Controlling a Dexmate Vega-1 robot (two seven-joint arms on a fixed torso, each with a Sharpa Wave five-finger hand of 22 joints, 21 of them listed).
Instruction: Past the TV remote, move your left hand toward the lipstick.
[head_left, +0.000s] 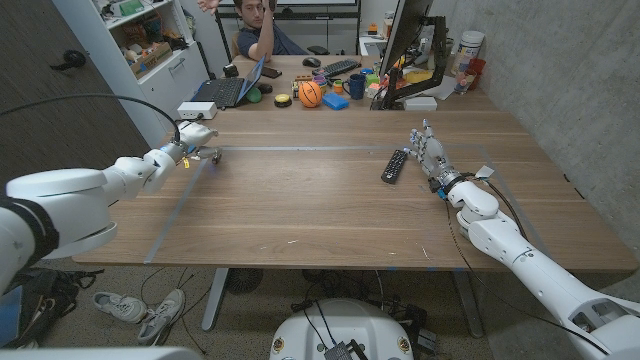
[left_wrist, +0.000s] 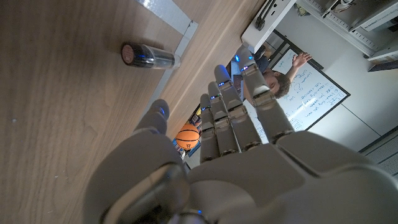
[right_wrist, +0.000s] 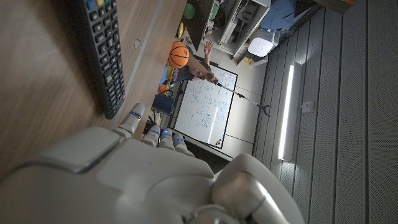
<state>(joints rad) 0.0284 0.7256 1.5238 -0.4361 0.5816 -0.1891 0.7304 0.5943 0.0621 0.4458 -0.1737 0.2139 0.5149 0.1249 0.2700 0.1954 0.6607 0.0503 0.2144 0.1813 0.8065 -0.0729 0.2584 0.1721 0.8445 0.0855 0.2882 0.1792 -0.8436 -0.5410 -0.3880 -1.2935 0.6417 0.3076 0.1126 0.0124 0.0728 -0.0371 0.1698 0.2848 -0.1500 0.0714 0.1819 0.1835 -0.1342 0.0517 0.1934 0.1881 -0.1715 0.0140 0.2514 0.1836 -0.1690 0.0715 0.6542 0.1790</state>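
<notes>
counter (head_left: 300, 215): a long wooden top that carries everything. Its far edge is crowded with a laptop, a small basketball (head_left: 310, 93) and a monitor, and a person sits behind that edge.
left robot hand (head_left: 193, 135): reaches in near the counter's far left corner with its fingers stretched out and a little apart, holding nothing. In the left wrist view (left_wrist: 205, 155) the fingers point past the lipstick toward the far edge. I judge it is held open because the task asks only for an approach, not a grasp.
right robot hand (head_left: 430, 155): waits toward the counter's right edge, fingers pointing at the far edge and a little apart, holding nothing. It stands just beside the TV remote, probably parked there out of the left arm's way.
TV remote (head_left: 394, 166): a dark bar lying flat right of the counter's middle, well apart from the left robot hand.
lipstick (left_wrist: 148, 56): a short dark tube lying on its side near the far left corner, close to a pale strip on the counter. It lies near the left robot hand's fingertips (left_wrist: 160, 111), off to their side and apart from them. The approach looks nearly complete.
</notes>
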